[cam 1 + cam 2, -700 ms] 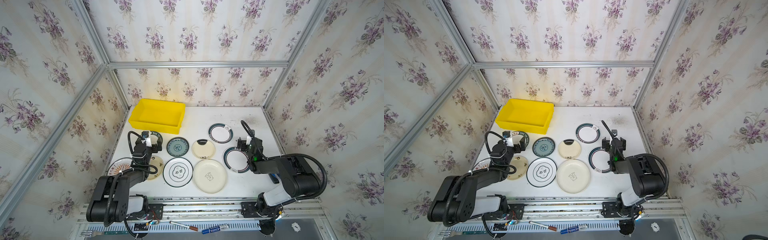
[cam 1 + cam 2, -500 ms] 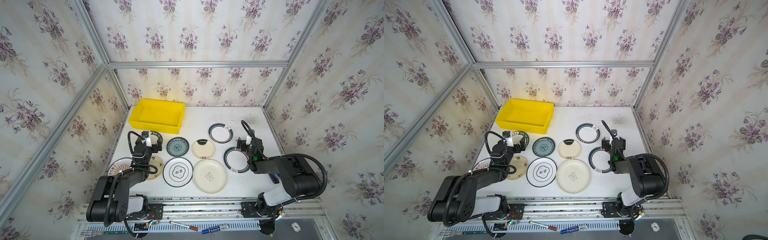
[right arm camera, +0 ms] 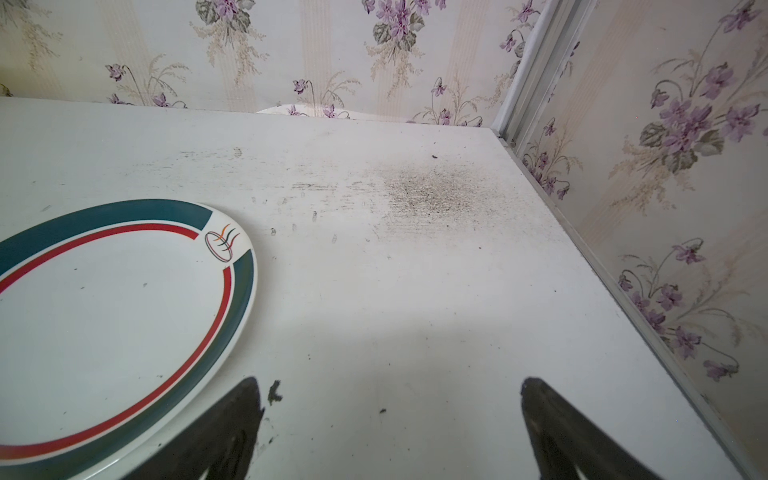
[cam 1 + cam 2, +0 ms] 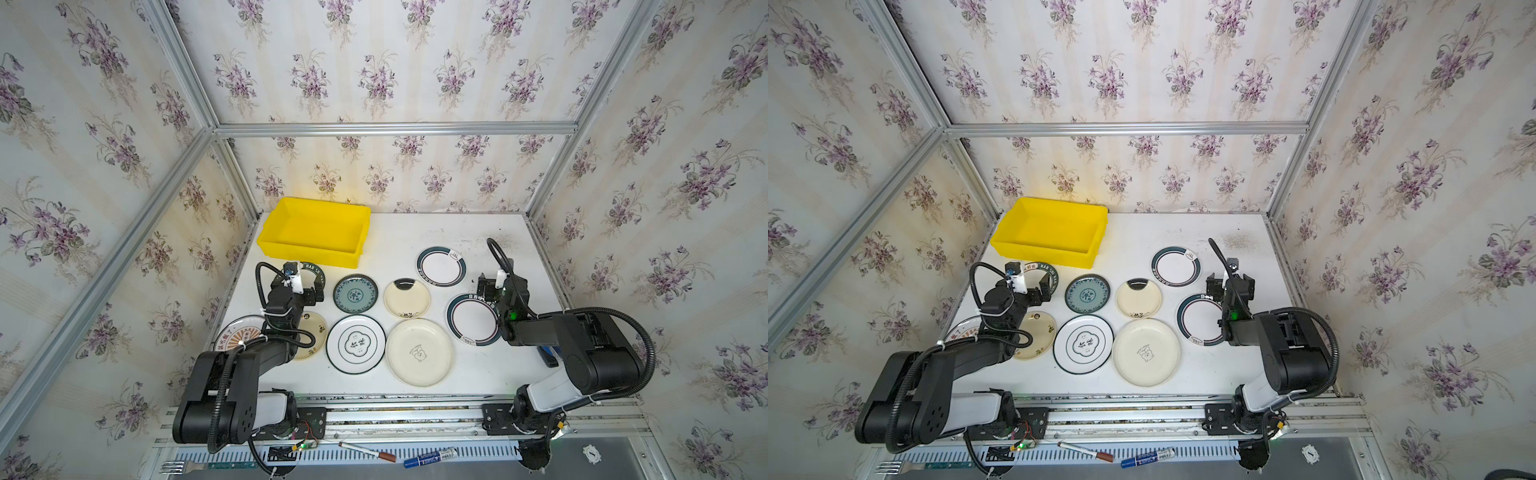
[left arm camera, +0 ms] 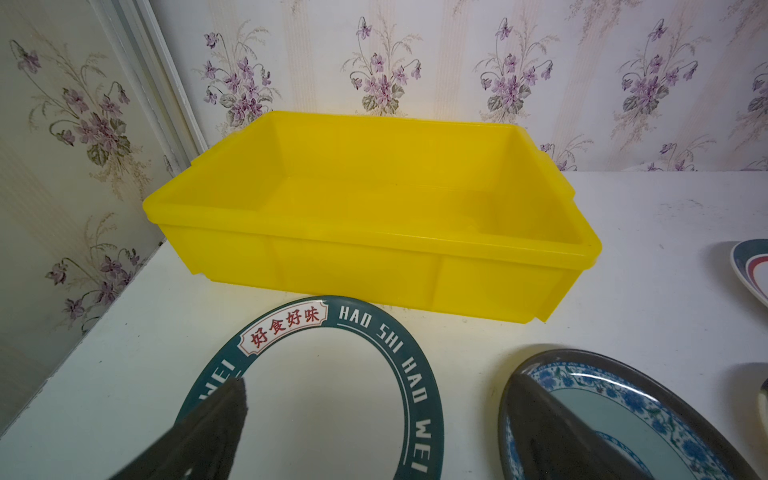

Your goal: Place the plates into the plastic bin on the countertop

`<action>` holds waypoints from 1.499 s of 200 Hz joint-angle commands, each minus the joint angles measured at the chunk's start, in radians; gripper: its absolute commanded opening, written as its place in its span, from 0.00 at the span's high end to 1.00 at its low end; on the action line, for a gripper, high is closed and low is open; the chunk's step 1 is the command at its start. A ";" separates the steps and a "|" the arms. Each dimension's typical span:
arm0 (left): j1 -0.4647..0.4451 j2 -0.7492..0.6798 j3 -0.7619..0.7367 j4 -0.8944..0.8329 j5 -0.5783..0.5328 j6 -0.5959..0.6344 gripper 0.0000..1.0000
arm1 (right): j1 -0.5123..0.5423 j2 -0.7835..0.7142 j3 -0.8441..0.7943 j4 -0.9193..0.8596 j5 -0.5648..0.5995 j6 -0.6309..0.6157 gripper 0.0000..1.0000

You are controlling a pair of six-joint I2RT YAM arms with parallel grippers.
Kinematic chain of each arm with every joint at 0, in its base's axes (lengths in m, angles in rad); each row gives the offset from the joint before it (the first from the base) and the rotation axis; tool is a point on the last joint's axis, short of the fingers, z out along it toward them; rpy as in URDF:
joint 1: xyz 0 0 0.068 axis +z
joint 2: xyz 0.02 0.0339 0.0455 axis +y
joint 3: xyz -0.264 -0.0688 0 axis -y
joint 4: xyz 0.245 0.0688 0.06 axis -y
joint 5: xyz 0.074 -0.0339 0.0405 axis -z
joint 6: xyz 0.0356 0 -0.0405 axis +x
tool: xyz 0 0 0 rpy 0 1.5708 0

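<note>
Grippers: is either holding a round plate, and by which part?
Nothing is held: the left gripper and the right gripper both stand open and empty.

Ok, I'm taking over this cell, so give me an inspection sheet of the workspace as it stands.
Surface: countertop white, scuffed, with a dark speckled patch toward the far right corner.
Job's things: nine plates lie on the countertop, none in the plastic bin, which sits far left, empty.
Clutter: fork and two markers, off the countertop on the near side.
Grippers: left gripper open over the lettered plate; right gripper open over bare countertop; both hold nothing.
Cables: black cable loops along each arm.
Surroundings: floral wallpaper, aluminium rails.
</note>
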 commanded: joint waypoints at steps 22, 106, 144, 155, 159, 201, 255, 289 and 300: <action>0.001 -0.001 0.009 0.010 0.012 0.006 0.00 | 0.001 -0.002 0.008 0.020 0.005 0.012 0.00; -0.025 -0.120 0.156 -0.363 -0.090 -0.050 0.00 | -0.003 -0.247 0.162 -0.420 0.051 0.081 0.01; -0.059 -0.226 0.141 -0.424 -0.179 -0.100 0.00 | -0.004 -0.395 0.279 -0.765 -0.128 0.204 0.01; -0.073 -0.268 0.136 -0.450 -0.206 -0.107 0.00 | -0.005 -0.424 0.319 -0.902 -0.149 0.251 0.01; -0.081 -0.283 0.136 -0.465 -0.216 -0.109 0.00 | -0.004 -0.434 0.332 -0.947 -0.159 0.267 0.01; -0.225 -0.418 0.166 -0.611 -0.364 -0.121 0.00 | -0.004 -0.518 0.405 -1.324 -0.319 0.419 0.03; -0.423 -0.480 0.187 -0.757 -0.396 -0.167 0.00 | -0.005 -0.646 0.382 -1.640 -0.342 0.501 0.05; -0.499 -0.484 0.176 -0.772 -0.307 -0.213 0.00 | -0.004 -0.715 0.314 -1.705 -0.363 0.569 0.07; -0.524 -0.461 0.170 -0.727 -0.224 -0.195 0.00 | -0.004 -0.732 0.283 -1.705 -0.369 0.595 0.08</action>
